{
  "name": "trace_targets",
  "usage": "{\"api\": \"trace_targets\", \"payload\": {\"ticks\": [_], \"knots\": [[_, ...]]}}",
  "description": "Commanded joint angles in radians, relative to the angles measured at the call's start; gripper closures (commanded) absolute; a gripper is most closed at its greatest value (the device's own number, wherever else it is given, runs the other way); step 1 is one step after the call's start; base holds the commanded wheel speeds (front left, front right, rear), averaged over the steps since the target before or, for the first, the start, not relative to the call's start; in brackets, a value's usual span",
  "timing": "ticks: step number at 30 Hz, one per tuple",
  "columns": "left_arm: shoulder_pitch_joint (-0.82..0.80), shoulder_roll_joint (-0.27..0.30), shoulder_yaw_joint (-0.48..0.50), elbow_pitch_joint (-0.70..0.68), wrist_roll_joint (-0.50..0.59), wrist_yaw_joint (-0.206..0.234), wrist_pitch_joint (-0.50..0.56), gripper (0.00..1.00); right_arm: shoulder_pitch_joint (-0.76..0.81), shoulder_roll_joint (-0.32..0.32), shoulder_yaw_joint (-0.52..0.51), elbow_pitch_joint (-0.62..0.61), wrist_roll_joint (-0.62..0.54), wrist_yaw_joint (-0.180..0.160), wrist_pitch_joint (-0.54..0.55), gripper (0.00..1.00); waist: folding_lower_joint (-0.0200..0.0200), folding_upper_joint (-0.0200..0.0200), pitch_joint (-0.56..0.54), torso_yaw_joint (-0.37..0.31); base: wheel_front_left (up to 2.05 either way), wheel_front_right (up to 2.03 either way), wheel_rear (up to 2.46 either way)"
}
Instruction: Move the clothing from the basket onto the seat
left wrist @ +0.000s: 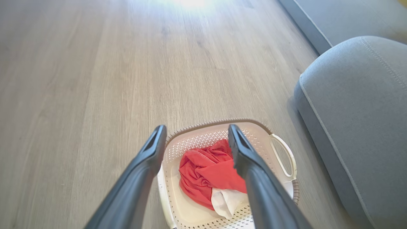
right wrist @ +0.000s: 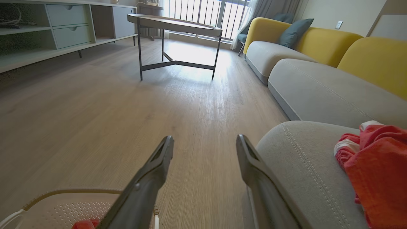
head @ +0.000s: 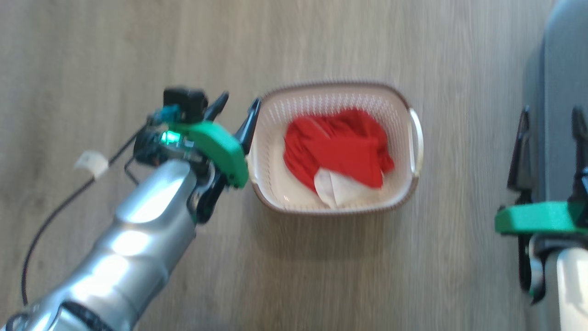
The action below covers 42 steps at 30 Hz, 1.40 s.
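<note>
Silver-cased left arm slants up from seven o'clock in the head view, wrist cocked toward one o'clock. The left gripper (head: 236, 108) has its two dark fingers spread with nothing between them, and the nearer fingertip sits right at the nine o'clock rim of the basket (head: 337, 85).

One basket, sitting on the wood-grain floor (head: 138, 46). Inside it is one crumpled bundle of the clothing (head: 335, 147), red with a white flap poking out at six o'clock. From the left wrist, those fingers frame the basket from above, clear of the cloth.

Across to three o'clock now: the right gripper (head: 550, 115) points to twelve, its arm upright at the lower right. Its fingers are parted and empty, over the edge of the grey seat (head: 562, 64). That's one seat cushion, with pale stitching along its rounded edge.

In the right wrist view a second heap (right wrist: 378, 165), red and white, lies on that seat at four o'clock. So that's two red heaps, one in the basket and one on the seat, and two grippers, both spread wide.
</note>
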Motion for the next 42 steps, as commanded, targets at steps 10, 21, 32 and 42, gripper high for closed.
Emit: {"api": "trace_targets", "payload": {"ticks": [10, 21, 32, 42], "knots": [[0.273, 0.153, 0.212, -0.206, 0.125, 0.077, -0.01, 0.0, 0.133, -0.005, 0.006, 0.022, 0.015, 0.007, -0.005, 0.0, 0.0001, -0.0001, -0.302, 0.127, 0.0, 0.0, 0.0], [0.513, 0.254, 0.388, -0.42, 0.191, 0.121, -0.01, 0.0, 0.221, -0.005, -0.012, 0.027, 0.021, 0.007, -0.005, 0.0, 0.0001, -0.0001, -0.381, 0.14, 0.0, 0.0, 0.0], [0.8, 0.309, 0.579, -0.671, 0.252, 0.171, -0.01, 0.0, 0.331, -0.005, -0.047, 0.017, 0.067, 0.007, -0.005, 0.0, 0.0001, -0.0001, -0.428, 0.097, 0.0, 0.0, 0.0], [0.89, 0.297, 0.623, -0.752, 0.274, 0.185, -0.01, 0.0, 0.342, -0.005, -0.046, 0.021, 0.082, 0.007, -0.005, 0.0, 0.0001, -0.0001, -0.442, 0.054, 0.0, 0.0, 0.0]]}}
